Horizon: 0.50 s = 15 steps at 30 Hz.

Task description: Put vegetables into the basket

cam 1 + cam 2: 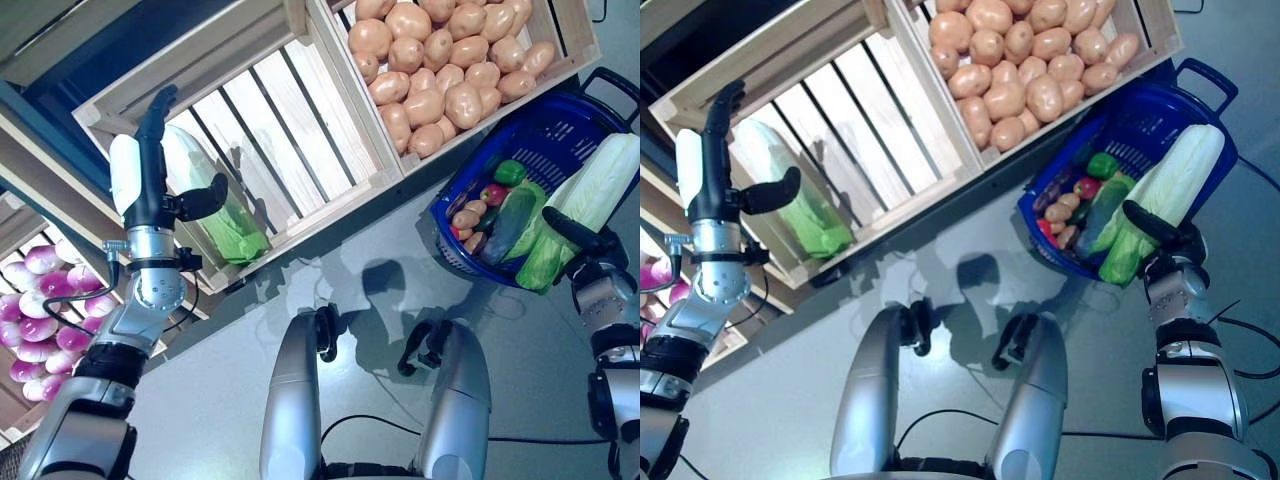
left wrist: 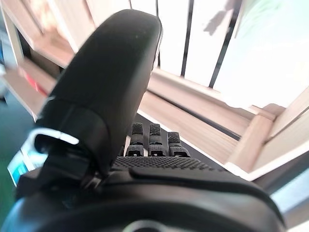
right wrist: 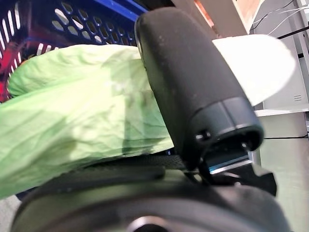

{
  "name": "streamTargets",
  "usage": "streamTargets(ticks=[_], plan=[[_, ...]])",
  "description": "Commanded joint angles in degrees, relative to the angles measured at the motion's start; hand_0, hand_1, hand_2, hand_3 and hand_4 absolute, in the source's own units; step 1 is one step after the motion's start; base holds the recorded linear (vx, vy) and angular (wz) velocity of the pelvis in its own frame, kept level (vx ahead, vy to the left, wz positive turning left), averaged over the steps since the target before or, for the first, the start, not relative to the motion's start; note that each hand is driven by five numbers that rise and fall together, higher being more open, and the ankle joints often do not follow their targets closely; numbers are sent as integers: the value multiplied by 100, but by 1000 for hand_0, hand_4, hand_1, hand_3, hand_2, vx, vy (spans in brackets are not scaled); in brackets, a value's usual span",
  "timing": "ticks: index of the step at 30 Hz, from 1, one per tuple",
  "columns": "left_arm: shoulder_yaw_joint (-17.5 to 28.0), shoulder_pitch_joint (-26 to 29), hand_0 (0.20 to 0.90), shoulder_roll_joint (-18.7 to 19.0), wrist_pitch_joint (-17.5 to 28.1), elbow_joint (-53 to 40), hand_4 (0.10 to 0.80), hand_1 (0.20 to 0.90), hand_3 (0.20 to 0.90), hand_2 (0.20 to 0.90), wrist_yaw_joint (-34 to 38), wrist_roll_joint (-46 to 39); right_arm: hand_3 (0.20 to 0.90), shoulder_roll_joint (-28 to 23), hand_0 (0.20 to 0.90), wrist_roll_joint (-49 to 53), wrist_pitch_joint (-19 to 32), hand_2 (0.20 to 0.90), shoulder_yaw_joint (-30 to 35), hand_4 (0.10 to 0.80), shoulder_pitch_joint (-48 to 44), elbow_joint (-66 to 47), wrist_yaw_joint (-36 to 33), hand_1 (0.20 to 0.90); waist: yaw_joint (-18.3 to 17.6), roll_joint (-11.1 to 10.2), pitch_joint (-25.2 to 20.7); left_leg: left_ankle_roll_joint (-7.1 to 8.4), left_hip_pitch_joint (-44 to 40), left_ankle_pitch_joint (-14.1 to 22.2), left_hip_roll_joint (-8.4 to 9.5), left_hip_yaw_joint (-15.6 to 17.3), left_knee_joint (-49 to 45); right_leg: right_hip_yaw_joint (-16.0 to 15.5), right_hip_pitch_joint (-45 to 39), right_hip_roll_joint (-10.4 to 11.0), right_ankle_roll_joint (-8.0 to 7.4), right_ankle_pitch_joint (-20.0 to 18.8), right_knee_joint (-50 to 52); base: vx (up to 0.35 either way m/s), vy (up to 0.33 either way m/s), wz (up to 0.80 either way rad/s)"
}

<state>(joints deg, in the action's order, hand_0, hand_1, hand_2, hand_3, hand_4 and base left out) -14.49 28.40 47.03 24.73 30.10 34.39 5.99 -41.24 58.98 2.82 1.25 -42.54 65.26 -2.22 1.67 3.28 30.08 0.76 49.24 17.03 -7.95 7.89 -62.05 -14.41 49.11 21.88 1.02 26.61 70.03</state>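
Cabbage [image 1: 590, 200] sits clamped in my right robot hand [image 1: 590, 245], thumb curled over it, leafy end down over the rim of the blue basket [image 1: 560, 130] that already holds cucumber [image 1: 510, 225] and potatoes. My left robot hand [image 1: 150, 185] stands released, fingers straight, at the slatted crate [image 1: 280, 110] beside another cabbage [image 1: 215, 215]

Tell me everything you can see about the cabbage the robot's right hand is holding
The napa cabbage is long, with a pale white stem end and crinkled light-green leaves at the other. The right hand grips it around the middle, thumb curled across it. It lies tilted over the near rim of the blue basket, leafy end low, white end up towards the handle. It seems to touch a dark cucumber among the basket's vegetables.
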Motion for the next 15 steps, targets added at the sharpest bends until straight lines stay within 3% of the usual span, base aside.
streamTargets(ticks=[1,4,7,15], plan=[[499,530,900,418,398,-54,800,900,900,900,157,-743,900,-756,900,173,410,900,-118,800,-512,-44,292,900,-20,100,-144,-2,-647,899,4,266,132,86,-428,-147,-54,-108,-482,0,0,0],[606,541,900,283,536,17,800,900,900,900,-216,-1383,900,-733,900,63,401,900,-141,800,-556,5,357,900,-24,93,-137,12,-734,866,-11,282,260,100,-491,-193,-80,-155,-603,0,0,0],[657,539,900,150,596,39,800,900,900,900,-311,-1452,900,-712,900,-8,394,900,-181,800,-601,-7,419,900,-23,68,-132,21,-792,827,-21,293,362,94,-543,-229,-94,-197,-697,-10,1,-3],[724,560,900,-134,423,61,800,900,900,900,-476,-2138,900,-608,900,-113,452,900,-241,800,-658,-262,520,900,-37,-6,-98,23,-890,752,-67,300,561,93,-620,-314,-114,-273,-872,-2,0,-1]])
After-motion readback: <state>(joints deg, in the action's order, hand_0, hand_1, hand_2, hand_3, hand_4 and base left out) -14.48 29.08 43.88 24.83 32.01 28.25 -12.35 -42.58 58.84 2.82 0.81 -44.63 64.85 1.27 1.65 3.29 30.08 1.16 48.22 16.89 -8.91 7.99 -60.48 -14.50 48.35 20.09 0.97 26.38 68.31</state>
